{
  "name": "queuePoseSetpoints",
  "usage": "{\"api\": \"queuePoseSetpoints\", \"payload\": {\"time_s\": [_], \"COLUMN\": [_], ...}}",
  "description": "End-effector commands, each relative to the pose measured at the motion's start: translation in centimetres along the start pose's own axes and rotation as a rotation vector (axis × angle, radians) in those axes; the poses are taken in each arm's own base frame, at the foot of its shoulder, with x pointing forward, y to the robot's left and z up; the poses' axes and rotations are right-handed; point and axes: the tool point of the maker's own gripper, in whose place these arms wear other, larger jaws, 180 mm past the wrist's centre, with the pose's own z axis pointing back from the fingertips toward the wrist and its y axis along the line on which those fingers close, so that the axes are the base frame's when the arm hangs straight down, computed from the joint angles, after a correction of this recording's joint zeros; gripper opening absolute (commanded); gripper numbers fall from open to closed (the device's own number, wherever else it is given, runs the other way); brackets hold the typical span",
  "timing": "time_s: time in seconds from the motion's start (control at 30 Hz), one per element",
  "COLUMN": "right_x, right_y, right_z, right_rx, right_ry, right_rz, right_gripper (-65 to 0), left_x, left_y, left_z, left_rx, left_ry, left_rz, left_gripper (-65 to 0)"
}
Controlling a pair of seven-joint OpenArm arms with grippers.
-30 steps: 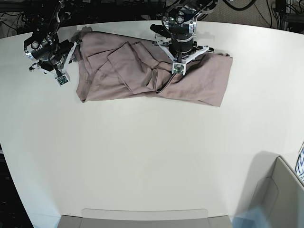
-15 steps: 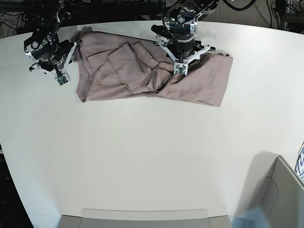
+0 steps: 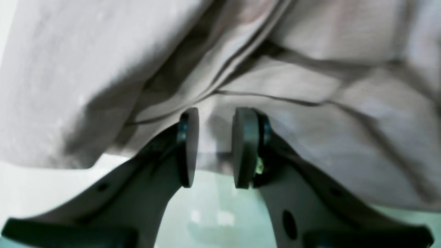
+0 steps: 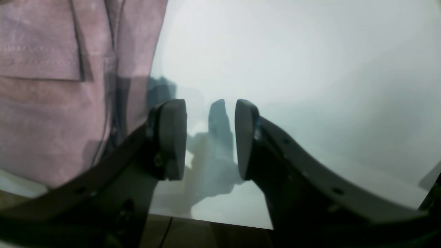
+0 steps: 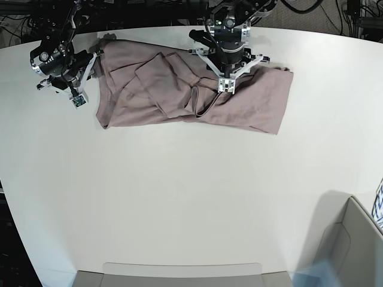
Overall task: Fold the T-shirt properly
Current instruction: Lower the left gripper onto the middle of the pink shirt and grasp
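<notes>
Left wrist view: we see the left gripper [image 3: 215, 148] with jaws parted, nothing clamped, over rumpled folds of the T-shirt [image 3: 310, 103]; the blur hides whether the pads touch cloth. Right wrist view: the right gripper [image 4: 211, 139] stands open above the bare table [image 4: 310, 69], the shirt's hem just beside it. Base view: the shirt lies crumpled along the table's far edge; we judge it light, limp and thin, best pinched at a hem or shoulder seam

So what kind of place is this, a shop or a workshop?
Most likely a robotics lab: two robot arms work over a pink T-shirt on a bare white table, with tangled cables behind it.
</notes>
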Motion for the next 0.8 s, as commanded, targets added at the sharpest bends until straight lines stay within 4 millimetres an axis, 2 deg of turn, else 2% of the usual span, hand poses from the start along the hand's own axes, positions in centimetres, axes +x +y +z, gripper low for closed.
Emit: {"api": "queuePoseSetpoints", "payload": {"time_s": [0.0, 0.07, 0.27, 0.37, 0.77], "right_x": [0.6, 0.6, 0.6, 0.6, 0.5], "right_y": [-0.6, -0.5, -0.5, -0.5, -0.6], "right_z": [0.4, 0.4, 0.4, 0.4, 0.4], "right_rx": [-0.015, -0.014, -0.013, -0.014, -0.016], "right_ry": [-0.02, -0.021, -0.021, -0.021, -0.018], "right_rz": [0.017, 0.016, 0.016, 0.016, 0.016], "right_gripper": [-40.9, -40.9, -40.9, -40.9, -40.9], "left_x": [1.2, 2.3, 1.8, 2.3, 2.7], "left_y": [0.2, 0.2, 0.8, 1.8, 3.0], "left_z": [0.4, 0.2, -1.1, -1.7, -2.1], "left_rx": [0.003, 0.006, 0.042, 0.069, 0.097], "left_ry": [-0.033, -0.052, -0.03, -0.042, -0.052], "left_rz": [0.014, 0.014, -0.009, -0.03, -0.049], "left_gripper": [-45.9, -45.9, -45.7, -45.8, -45.9]}}
